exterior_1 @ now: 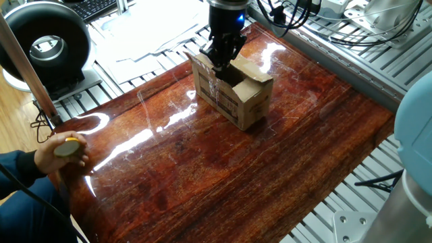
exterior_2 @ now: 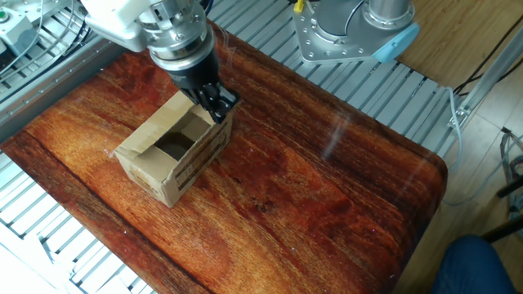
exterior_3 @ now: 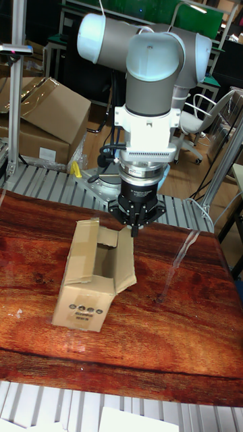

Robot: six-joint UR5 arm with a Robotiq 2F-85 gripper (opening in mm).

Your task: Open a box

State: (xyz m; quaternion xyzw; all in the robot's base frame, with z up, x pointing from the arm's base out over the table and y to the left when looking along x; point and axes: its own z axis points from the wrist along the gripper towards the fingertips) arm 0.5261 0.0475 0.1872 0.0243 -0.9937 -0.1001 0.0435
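Note:
The box (exterior_1: 233,98) is a small brown carton with black print, standing on the glossy wooden table (exterior_1: 202,175). Its top is partly open: one long flap lies folded over part of the opening, another leans outward (exterior_3: 125,264), and the dark inside shows (exterior_2: 173,145). My gripper (exterior_1: 221,64) points straight down at the box's far end. Its black fingers are pressed together, with the tips against the edge of a flap (exterior_2: 221,106). In the tall fixed view the gripper (exterior_3: 136,231) touches the top corner of the leaning flap. I see nothing held between the fingers.
A person's hand (exterior_1: 66,148) holding a round yellowish object rests at the table's near left corner. A black round duct (exterior_1: 46,46), papers and a keyboard lie beyond the table. A second robot base (exterior_2: 351,37) stands behind. Large cartons (exterior_3: 40,121) sit on the floor.

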